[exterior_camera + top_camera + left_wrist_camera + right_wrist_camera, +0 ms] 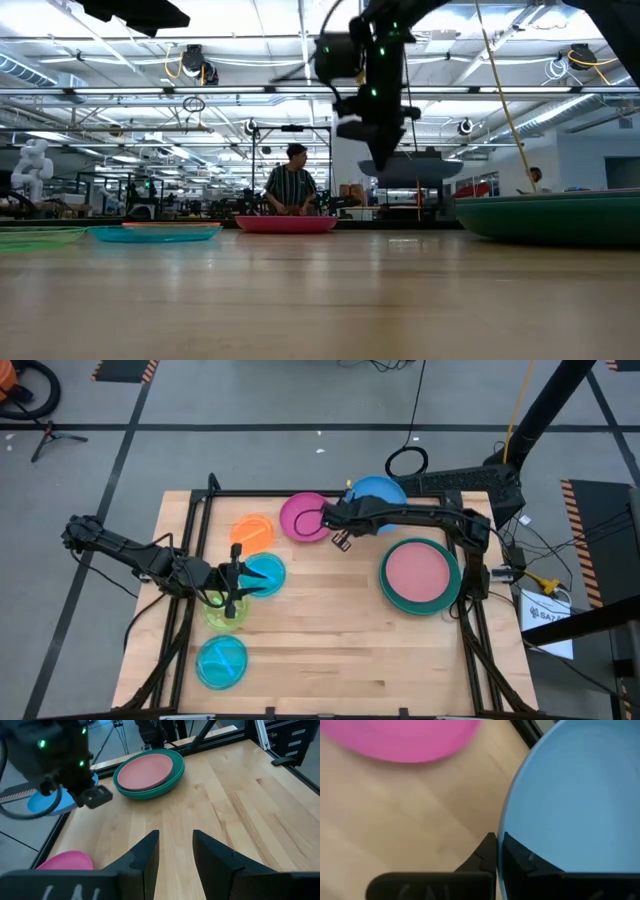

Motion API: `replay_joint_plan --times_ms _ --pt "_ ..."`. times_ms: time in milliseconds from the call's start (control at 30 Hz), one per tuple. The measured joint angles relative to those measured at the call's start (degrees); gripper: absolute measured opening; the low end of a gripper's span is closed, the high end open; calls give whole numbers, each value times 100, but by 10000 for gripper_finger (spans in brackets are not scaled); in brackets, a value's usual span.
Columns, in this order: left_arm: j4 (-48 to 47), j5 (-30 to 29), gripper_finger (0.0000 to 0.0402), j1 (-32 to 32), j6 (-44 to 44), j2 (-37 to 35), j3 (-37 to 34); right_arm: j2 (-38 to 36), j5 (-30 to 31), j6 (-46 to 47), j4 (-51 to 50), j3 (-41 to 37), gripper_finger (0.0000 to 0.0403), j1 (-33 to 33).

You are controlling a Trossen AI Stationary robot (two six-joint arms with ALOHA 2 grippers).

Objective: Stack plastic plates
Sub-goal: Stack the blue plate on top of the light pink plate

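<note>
My right gripper [348, 512] is shut on a blue plate [380, 492] at the table's far edge. In the low view the plate [425, 165] hangs above the wood. A magenta plate [303, 517] and an orange plate [252, 532] lie to its left. A pink plate [418, 570] lies in a dark green plate [447, 595] at the right. My left gripper [235, 582] is open and empty between a cyan plate [266, 572] and a lime plate [225, 612]. Its fingers [145, 857] stand over the cyan plate's edge. Another cyan plate [222, 661] lies near the front left. My right gripper pinches the blue plate's rim [512, 837] between its two fingers, one on the inner side and one on the outer side, on the plate's side toward the magenta plate. The fingers come from above, pointing down. The plate sits about level, lifted clear of the table.
A black frame [200, 520] runs along the table's left, far and right edges. Bare wood [330, 630] lies across the middle and the near right. In the low view a person [291, 185] stands in the room beyond the table.
</note>
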Motion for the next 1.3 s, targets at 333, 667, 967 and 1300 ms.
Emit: replay_joint_plan --times_ms 333,667,967,1300 --pt "-2 0 125 -2 -48 0 0 0 -578 -49 -962 832 4 1222" --pt "-2 0 125 0 -142 0 0 -4 -1077 400 -1587 864 5 2254" --pt "-2 0 125 -1 -193 -1 0 -4 -1021 996 -2374 861 4 2888" --pt "-6 0 125 -1 -219 -1 -2 -390 -587 1278 -2499 672 4 3244"
